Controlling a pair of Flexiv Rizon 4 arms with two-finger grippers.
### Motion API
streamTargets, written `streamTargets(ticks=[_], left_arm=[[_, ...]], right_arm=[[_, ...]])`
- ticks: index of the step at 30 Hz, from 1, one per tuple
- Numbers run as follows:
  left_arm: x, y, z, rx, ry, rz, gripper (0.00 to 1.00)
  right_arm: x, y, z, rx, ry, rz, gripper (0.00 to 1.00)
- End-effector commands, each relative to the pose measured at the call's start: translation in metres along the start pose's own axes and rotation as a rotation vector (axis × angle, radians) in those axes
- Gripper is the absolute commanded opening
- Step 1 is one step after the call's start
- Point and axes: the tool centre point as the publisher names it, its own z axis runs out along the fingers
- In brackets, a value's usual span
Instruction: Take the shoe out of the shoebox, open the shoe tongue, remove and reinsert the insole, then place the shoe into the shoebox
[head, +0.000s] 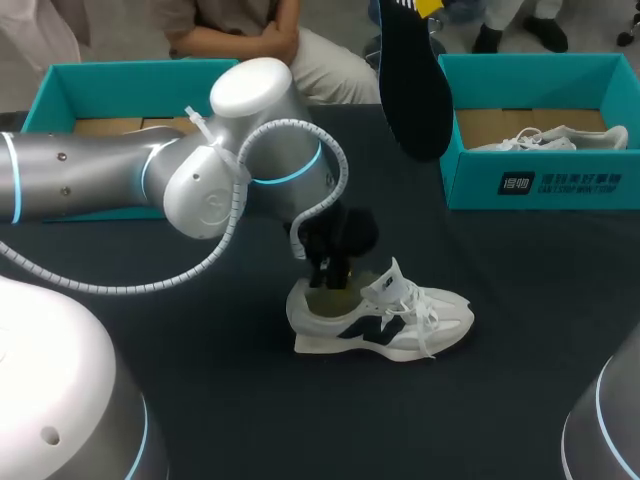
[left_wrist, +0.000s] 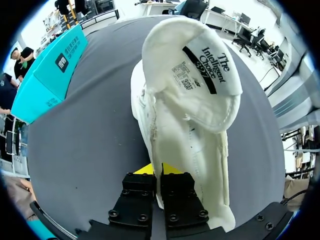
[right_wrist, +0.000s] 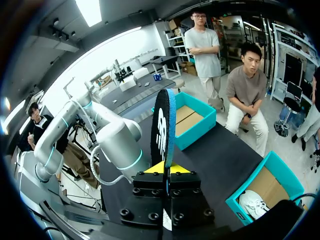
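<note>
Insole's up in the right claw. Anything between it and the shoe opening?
Yes: the left claw, clamped on the far side of the shoe's collar, sits over the rear of the opening. Nothing else visible stands between the insole and it.

White shoe (head: 385, 322) ctr frame on dark table (head: 250, 420), left gripper (head: 330, 274) at its heel opening; black insole (head: 413, 85) hangs top ctr; teal shoebox (head: 60, 88) upper left, another (head: 545, 185) upper right
</note>
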Motion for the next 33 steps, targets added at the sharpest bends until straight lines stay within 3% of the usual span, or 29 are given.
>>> streamTargets(ticks=[1, 17, 18, 33], left_arm=[[0.003, 0.004, -0.002, 0.023, 0.014, 0.027, 0.00], [0.004, 0.004, -0.026, 0.061, 0.141, 0.215, 0.00], [0.004, 0.003, -0.028, 0.029, 0.120, 0.239, 0.00], [0.003, -0.011, -0.068, 0.100, 0.291, 0.606, 0.00]], right_arm=[[0.000, 0.001, 0.001, 0.003, -0.002, 0.002, 0.00], [0.000, 0.001, 0.001, 0.003, -0.002, 0.002, 0.00], [0.000, 0.001, 0.001, 0.003, -0.002, 0.002, 0.00], [0.000, 0.001, 0.001, 0.003, -0.002, 0.002, 0.00]])
